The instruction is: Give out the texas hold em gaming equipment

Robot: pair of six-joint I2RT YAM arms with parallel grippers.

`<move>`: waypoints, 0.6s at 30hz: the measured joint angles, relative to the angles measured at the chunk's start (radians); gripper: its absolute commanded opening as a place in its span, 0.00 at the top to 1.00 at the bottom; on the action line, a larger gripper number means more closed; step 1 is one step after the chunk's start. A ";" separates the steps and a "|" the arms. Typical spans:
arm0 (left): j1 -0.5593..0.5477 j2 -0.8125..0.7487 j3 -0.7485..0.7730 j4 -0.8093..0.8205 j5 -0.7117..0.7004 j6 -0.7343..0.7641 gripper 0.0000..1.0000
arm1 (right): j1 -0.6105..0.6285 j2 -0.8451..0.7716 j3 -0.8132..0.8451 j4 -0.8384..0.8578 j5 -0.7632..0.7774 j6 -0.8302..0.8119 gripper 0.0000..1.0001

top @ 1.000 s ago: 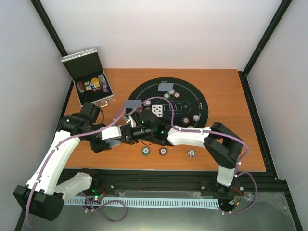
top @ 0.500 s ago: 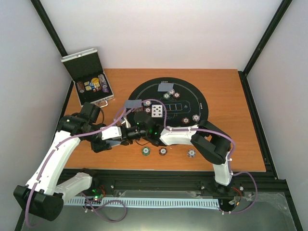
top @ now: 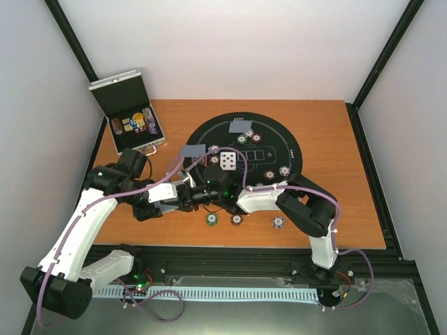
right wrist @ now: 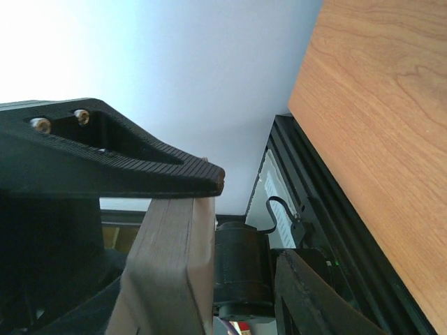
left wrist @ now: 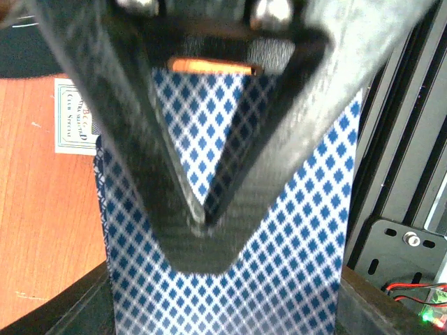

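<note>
left hand (top: 158,205) is clamped on the deck (left wrist: 279,265), well above the table (top: 335,209), just off the near-left edge of the black mat (top: 279,150). the left wrist view shows the grip plainly: both fingers (left wrist: 126,139) converge on the top card, which has blue-and-white diamond backs. the top view can't confirm any of this, because the deck is buried under the two wrists there. the left wrist view also catches a white printed slip (left wrist: 73,115) on the wood past the deck's corner. can't tell what it is.

right hand (top: 200,195) meets the left one tip to tip. the right wrist view gives the side-on look. left hand's finger (right wrist: 160,167) rests on the deck's top edge and lower finger (right wrist: 307,300) stands off it with a gap. so my jaws are apart and not gripping.

only the top view has the rest:
- green chip (top: 211,219), maroon chip (top: 237,219) and purple-white chip (top: 278,222) sit in a row on the wood near my bases.
- more chips (top: 269,174) are on the mat.
- face-up card (top: 228,160) lies near the mat's centre.
- grey-blue card (top: 241,126) lies at the mat's far side.
- second grey-blue card (top: 192,151) lies at the mat's left edge.
- open case (top: 129,112) sits at the far-left corner with chips inside.
</note>
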 measured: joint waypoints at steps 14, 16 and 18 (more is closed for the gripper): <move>0.000 0.000 -0.003 0.000 -0.018 0.000 0.99 | -0.038 -0.125 -0.073 -0.091 0.013 -0.060 0.91; 0.000 0.000 -0.007 0.002 -0.021 0.001 0.99 | -0.039 -0.134 -0.073 -0.107 0.018 -0.062 0.95; 0.000 0.000 -0.014 -0.002 -0.033 0.001 0.99 | -0.043 -0.146 -0.073 -0.132 0.021 -0.069 0.97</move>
